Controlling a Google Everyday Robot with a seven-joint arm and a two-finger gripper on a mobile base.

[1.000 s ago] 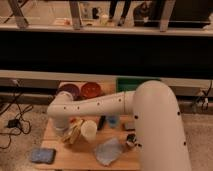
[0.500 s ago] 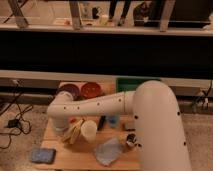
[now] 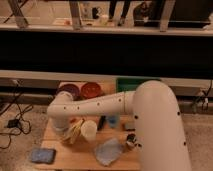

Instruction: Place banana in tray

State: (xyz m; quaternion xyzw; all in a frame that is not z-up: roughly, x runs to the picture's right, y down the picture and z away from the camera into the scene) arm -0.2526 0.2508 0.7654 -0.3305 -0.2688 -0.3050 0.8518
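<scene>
Your gripper (image 3: 69, 136) low at table's (image 3: 75, 155) left; grip state unclear. Banana (image 3: 75, 132) at gripper, long axis diagonal, upper end right. Tray (image 3: 125, 84) far behind, right.

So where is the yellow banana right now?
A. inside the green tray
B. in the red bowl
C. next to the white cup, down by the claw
C: the banana lies beside the white cup at the claw, far from the green tray.
</scene>
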